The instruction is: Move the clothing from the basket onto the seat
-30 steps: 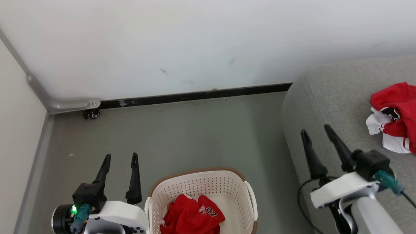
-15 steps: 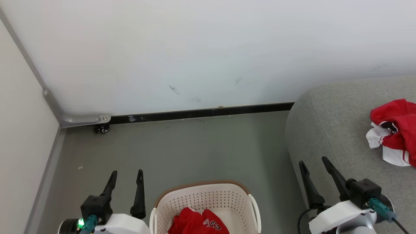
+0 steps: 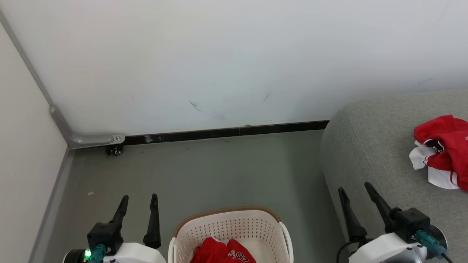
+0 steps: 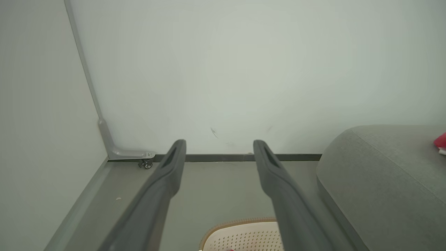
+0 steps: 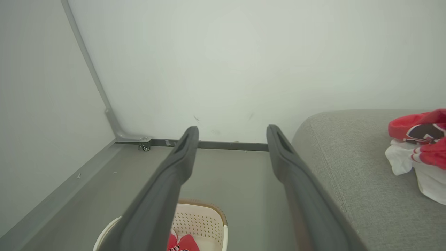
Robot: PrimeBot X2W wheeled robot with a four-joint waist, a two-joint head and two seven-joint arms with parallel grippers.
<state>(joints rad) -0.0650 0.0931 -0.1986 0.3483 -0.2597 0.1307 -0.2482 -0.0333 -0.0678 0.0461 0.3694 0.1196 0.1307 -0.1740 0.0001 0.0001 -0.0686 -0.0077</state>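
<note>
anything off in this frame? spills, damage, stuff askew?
Nothing serious. Dark scuff marks on the wall, a pale speck on the floor at left. Red clothing lies crumpled in the basket and on the seat, none on the floor. Left gripper and right gripper open, empty.

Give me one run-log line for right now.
left gripper: open, empty | right gripper: open, empty | basket: red jersey inside | seat: red-white clothing pile on it | status: transfer incomplete

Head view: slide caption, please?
Jaws open on left gripper and right gripper; red jersey in laundry basket, red-white clothes on grey seat.
</note>
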